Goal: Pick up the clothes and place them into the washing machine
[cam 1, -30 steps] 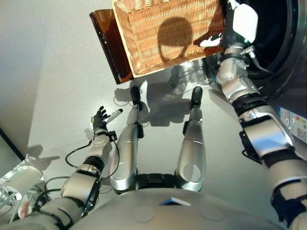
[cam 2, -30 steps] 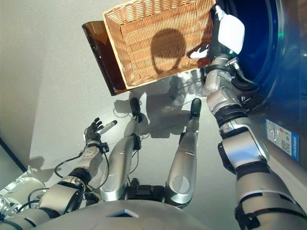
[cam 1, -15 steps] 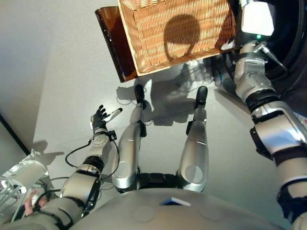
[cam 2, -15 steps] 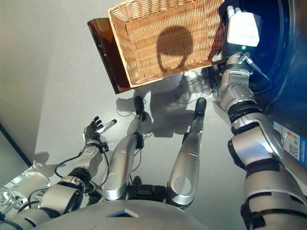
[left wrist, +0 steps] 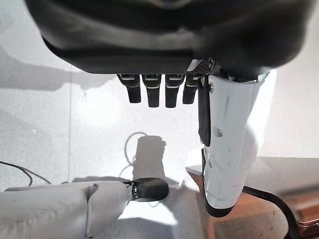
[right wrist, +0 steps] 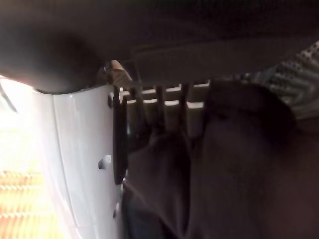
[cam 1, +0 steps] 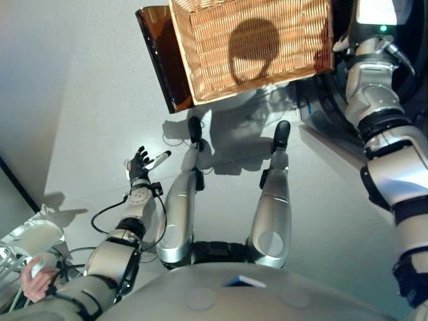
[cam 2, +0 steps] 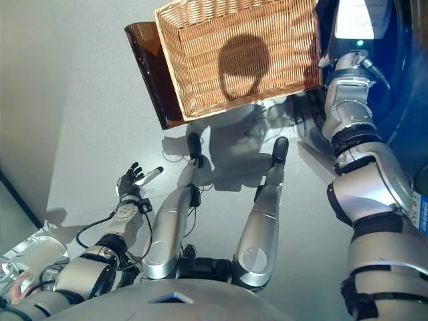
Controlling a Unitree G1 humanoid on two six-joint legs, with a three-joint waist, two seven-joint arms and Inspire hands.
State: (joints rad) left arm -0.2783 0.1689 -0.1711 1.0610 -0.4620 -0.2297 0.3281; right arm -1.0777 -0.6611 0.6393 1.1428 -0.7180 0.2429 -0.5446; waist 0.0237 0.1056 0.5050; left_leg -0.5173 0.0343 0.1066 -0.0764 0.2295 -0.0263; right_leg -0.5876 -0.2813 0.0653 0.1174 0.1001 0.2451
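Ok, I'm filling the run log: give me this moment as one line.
right hand: open at dark garment, up at washing machine | left hand: open, idle, low | wicker basket: empty

**The floor and what sits on it**

The floor (cam 1: 93,100) is smooth and light grey. A big woven basket (cam 1: 251,47) sits at the far end of it. The basket is tan, and no clothes show inside, only a round dark shadow on its bottom. A shiny brown panel (cam 1: 160,57) stands on its edge, touching the basket's left side. On the right, the washing machine (cam 2: 401,87) stands just beside the basket, with its dark round opening facing the floor space. In the near left corner lies some white, shiny stuff (cam 1: 30,244), too hard to make out.
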